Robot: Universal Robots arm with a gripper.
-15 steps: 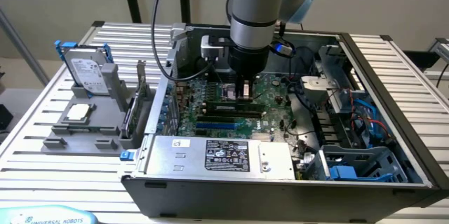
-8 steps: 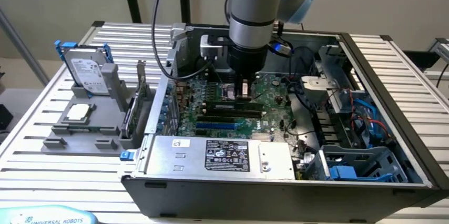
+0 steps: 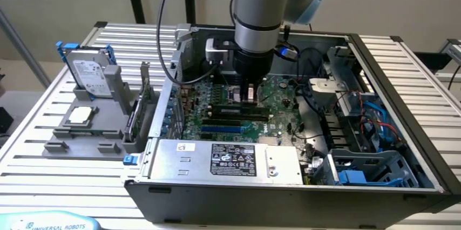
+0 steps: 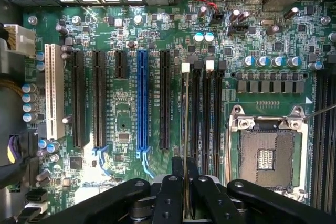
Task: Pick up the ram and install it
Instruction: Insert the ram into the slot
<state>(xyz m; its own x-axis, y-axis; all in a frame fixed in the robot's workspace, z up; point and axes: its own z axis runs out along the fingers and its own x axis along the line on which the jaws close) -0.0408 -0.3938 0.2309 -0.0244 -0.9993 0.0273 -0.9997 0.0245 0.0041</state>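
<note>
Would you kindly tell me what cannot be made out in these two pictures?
1. Wrist view: the chip side of the ram, seen edge-on in the gripper.
2. Exterior view: whether the ram is seated in the board, too small to tell below the gripper.
3. Exterior view: the print on the power supply label, too small to read.

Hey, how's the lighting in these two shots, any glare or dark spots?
Exterior view: even light, mild shine on the power supply, case front in shadow. Wrist view: motherboard unevenly lit with a bright patch at lower left, glare on the ram edge, the pincer dark.
</note>
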